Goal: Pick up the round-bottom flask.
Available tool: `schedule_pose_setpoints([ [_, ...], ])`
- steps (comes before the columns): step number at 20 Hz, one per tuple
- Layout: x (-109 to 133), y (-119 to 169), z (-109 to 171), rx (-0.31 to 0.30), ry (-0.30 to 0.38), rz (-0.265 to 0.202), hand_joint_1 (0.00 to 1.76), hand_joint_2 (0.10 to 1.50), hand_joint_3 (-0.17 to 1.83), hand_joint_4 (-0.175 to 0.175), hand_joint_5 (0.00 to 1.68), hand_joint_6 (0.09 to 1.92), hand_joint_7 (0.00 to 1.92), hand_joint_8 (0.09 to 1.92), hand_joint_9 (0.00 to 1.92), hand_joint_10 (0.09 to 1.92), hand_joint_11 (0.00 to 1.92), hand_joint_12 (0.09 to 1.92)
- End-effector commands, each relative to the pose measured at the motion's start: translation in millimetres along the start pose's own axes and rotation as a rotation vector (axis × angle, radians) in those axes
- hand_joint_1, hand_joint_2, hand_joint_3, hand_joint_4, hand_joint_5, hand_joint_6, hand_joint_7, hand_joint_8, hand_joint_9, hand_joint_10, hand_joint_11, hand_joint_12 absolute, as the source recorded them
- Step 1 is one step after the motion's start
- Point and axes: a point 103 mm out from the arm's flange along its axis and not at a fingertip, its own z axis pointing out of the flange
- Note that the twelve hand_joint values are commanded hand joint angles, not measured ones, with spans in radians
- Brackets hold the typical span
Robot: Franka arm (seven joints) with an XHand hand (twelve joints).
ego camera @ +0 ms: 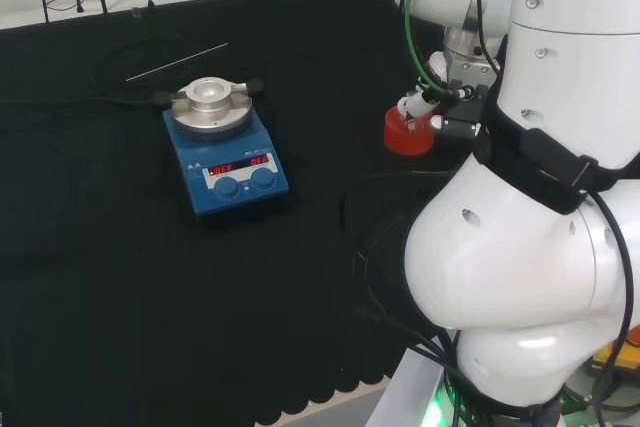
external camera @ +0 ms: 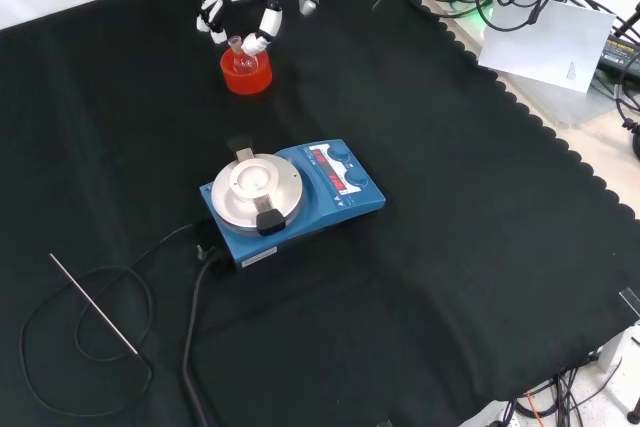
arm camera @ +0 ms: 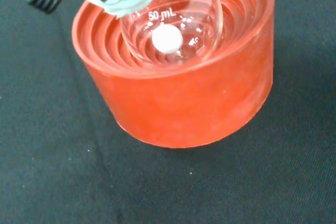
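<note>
hand: black and white robot hand (external camera: 245, 9), top of the front view, left of centre; fingers curled down round the neck of the flask, one fingertip (external camera: 256, 44) right at the neck; in the head view it sits right of centre, mostly behind the white arm links
flask: small clear glass round-bottom flask (arm camera: 173, 22), bulb seated in the stand; a small white oval spot is printed on the glass; in the front view its neck (external camera: 237, 44) sticks up between the fingers
stand: red ribbed ring stand (external camera: 246, 72), upper left of the front view, under the flask, resting on the cloth; right of centre in the head view (ego camera: 408, 133)
stirrer plate: blue magnetic stirrer with round silver metal top plate (external camera: 292, 197), centre of the front view, well apart from the stand; left of centre in the head view (ego camera: 225, 147)
rod: thin metal rod (external camera: 93, 303), lower left of the front view, lying flat
cable: black cable (external camera: 190, 347) runs from the stirrer toward the bottom edge, looping near the rod
cloth: black cloth (external camera: 450, 277) covers the bench
</note>
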Motion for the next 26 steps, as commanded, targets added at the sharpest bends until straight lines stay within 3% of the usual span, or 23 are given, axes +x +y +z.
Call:
schedule_pose_setpoints([
  [1, 1.9, -2.0, -2.5, -0.008, 0.002, -0.007, 0.89, 0.65, 0.66, -0.08, 0.67, 0.8, 0.29, 0.68, 0.47, 0.7, 0.01, 1.39],
  [26, 9.1, -0.4, -0.5, 0.001, -0.05, -0.007, 0.9, 0.69, 0.66, -0.087, 0.84, 0.88, 0.32, 0.69, 0.5, 0.69, 0.04, 1.38],
])
